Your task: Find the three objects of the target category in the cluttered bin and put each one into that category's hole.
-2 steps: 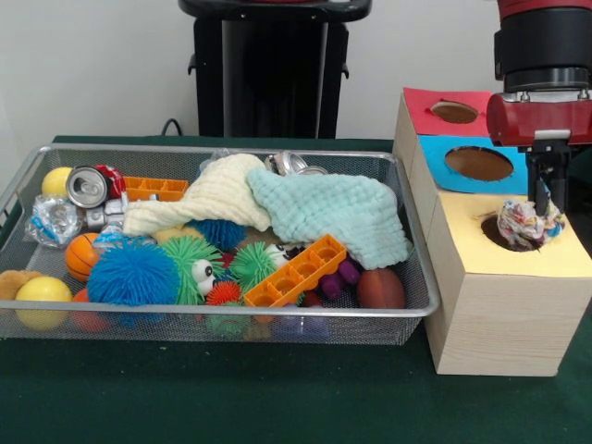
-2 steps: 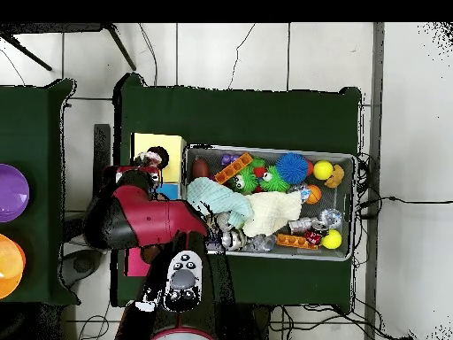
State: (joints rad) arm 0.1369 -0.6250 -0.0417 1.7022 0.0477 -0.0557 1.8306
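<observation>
Green-clothed table, right of frame: gripper [image 1: 546,205] clenched on crumpled cloth wad [image 1: 528,224] over yellow box hole [image 1: 504,233], poised for dropping in.

Red-and-black arm [image 1: 541,69], dark tool [image 1: 546,199]

A plain pale wall [image 1: 92,65] is standing behind the dark green tabletop [image 1: 231,398]. Seen from overhead, a light tiled floor [image 2: 265,53] is showing around it, with thin cables [image 2: 403,202] trailing across. A second green table [image 2: 35,124] is sitting beside it, bearing 2 bowls, purple [image 2: 11,190] and orange [image 2: 9,266].
</observation>
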